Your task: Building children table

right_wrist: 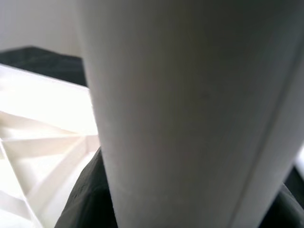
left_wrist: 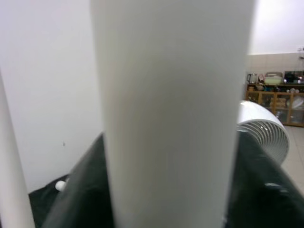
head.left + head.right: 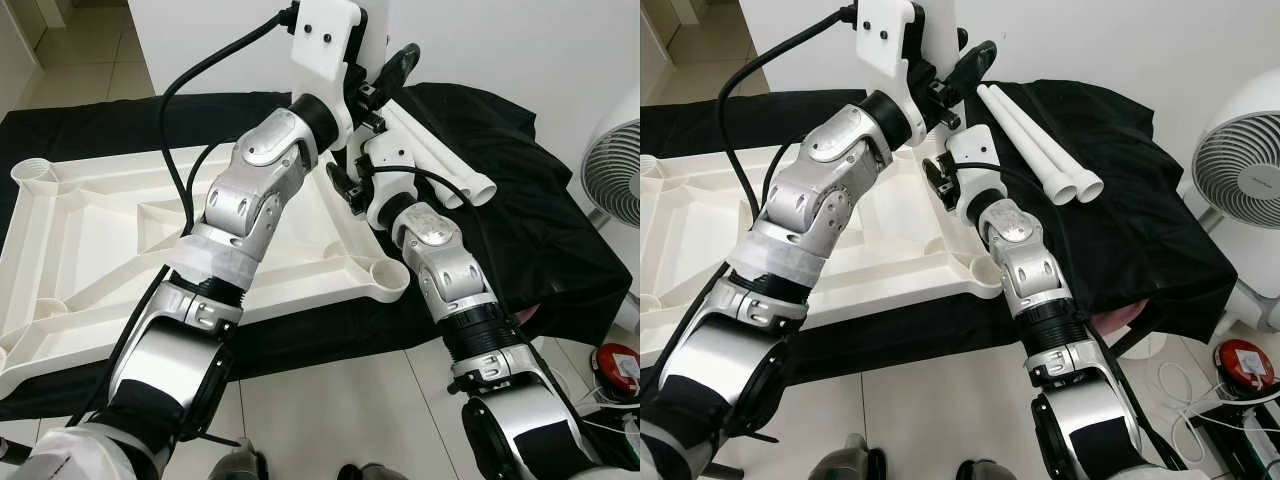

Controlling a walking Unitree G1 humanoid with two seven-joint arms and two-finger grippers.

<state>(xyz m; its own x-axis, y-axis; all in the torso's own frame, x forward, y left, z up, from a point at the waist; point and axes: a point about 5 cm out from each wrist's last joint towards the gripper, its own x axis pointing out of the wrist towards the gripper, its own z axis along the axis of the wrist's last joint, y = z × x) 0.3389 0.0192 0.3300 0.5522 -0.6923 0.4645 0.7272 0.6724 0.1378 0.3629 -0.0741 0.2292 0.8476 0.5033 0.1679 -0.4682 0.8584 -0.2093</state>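
Tabletop (image 3: 90,230) lies inverted, its visible corner sockets empty. We hold one leg (image 2: 171,118) in both grippers; two legs (image 3: 1040,150) wait.

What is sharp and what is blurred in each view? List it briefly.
Left and right eye views: evenly lit and sharp on the arms, the white tabletop and the black cloth. Left wrist view: a white tube too close to focus, the fan behind it soft. Right wrist view: another blurred close white tube.

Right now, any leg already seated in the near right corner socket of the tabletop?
No. The corner socket of the upturned tabletop is open, and the two white legs lie on the black cloth.
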